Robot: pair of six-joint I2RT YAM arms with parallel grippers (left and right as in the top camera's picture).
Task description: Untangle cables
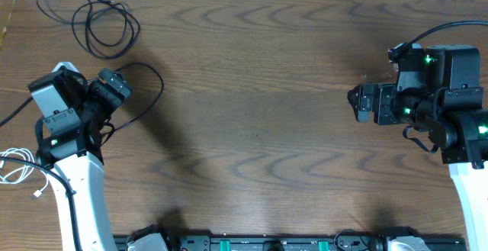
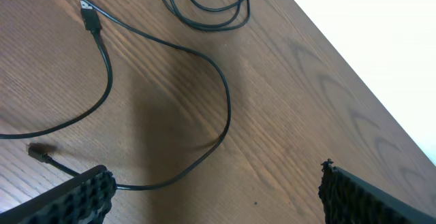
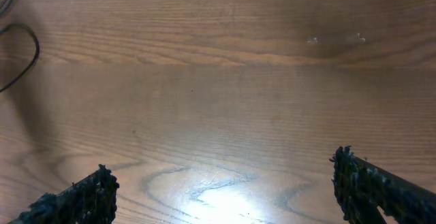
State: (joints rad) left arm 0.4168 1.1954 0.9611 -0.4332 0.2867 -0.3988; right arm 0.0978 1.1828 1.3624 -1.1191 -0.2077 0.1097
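One black cable [image 1: 107,24] lies coiled in loose loops at the far left of the table. A second black cable [image 1: 161,83] curves in a single wide loop just right of my left gripper [image 1: 120,85]. In the left wrist view this cable [image 2: 225,108] passes close by my left fingertip [image 2: 85,193], and its plug [image 2: 88,16] lies ahead. My left gripper [image 2: 218,195] is open with a black cable on the wood between its fingers. The white cable [image 1: 15,167] lies at the left edge beside the left arm. My right gripper [image 1: 354,102] [image 3: 221,191] is open and empty over bare table.
The wooden table [image 1: 259,129] ends at a white strip along the far side. A small black plug [image 2: 37,152] lies near my left finger. A black cable loop [image 3: 30,54] shows at the left edge of the right wrist view.
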